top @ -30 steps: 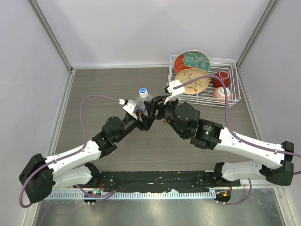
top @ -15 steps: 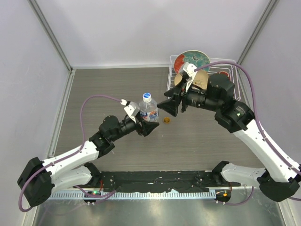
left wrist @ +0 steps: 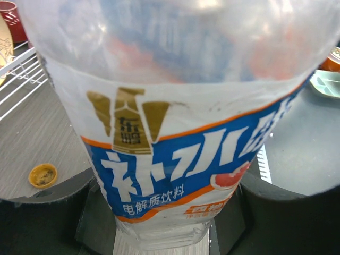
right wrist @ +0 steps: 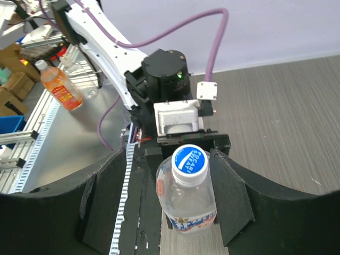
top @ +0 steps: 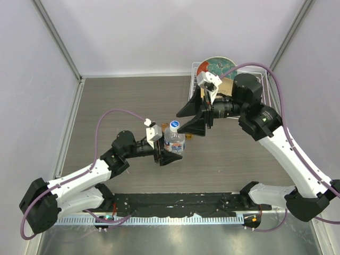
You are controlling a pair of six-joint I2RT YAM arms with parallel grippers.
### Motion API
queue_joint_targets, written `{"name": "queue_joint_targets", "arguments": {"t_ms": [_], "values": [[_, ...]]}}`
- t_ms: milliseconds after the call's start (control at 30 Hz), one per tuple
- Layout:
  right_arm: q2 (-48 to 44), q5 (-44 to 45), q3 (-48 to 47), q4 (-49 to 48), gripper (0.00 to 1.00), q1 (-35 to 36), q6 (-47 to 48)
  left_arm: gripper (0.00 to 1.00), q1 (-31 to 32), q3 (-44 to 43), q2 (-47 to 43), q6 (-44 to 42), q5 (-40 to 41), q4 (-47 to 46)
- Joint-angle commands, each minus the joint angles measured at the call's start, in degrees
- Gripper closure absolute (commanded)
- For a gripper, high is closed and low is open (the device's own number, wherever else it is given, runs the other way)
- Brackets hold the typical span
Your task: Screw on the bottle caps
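Observation:
The clear water bottle [top: 174, 144] with a blue, white and orange label is held upright above the table. Its white cap [top: 174, 126] with a blue top sits on its neck. My left gripper [top: 171, 151] is shut on the bottle's lower body, and the label [left wrist: 175, 159] fills the left wrist view. My right gripper [top: 191, 119] is open and empty, raised above and behind the bottle. In the right wrist view the cap [right wrist: 190, 161] lies between its spread fingers [right wrist: 234, 202]. The amber cap [left wrist: 43, 175] lies open side up on the table beside the bottle. A squat orange bottle shows on the table, just behind the clear bottle.
A white wire rack [left wrist: 18, 79] with patterned plates [top: 215, 64] stands at the back right, under my right arm. Beyond the table's near edge, an orange drink bottle [right wrist: 61, 87] and other items stand on a metal bench.
My left gripper has carried the bottle right and toward the near edge. My right gripper has risen and turned toward the bottle's cap, jaws open.

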State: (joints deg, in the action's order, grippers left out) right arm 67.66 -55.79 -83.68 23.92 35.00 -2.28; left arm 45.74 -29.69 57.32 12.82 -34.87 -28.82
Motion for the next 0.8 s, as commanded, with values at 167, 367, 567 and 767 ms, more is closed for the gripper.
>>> {"name": "queue_joint_targets", "arguments": {"t_ms": [167,367,567,767], "values": [[0.89,-8.89,6.15,-19.85,0.37,-0.20,-10.71,1.00,-0.30,-1.60,0.42,0.63,-4.77,-2.73],[1.51,-10.48,9.15,-25.76,0.41,-0.29,-15.12,1.00,-0.30,-1.77,0.86,1.07,-4.50,-3.17],[1.42,-10.83,10.64,-27.97,0.45,-0.29,-16.61,1.00,-0.30,-1.68,1.04,2.12,-3.10,-3.61],[1.42,-10.30,12.57,-29.90,0.46,-0.20,-17.49,1.00,-0.30,-1.77,1.04,2.47,-2.66,-3.79]]}}
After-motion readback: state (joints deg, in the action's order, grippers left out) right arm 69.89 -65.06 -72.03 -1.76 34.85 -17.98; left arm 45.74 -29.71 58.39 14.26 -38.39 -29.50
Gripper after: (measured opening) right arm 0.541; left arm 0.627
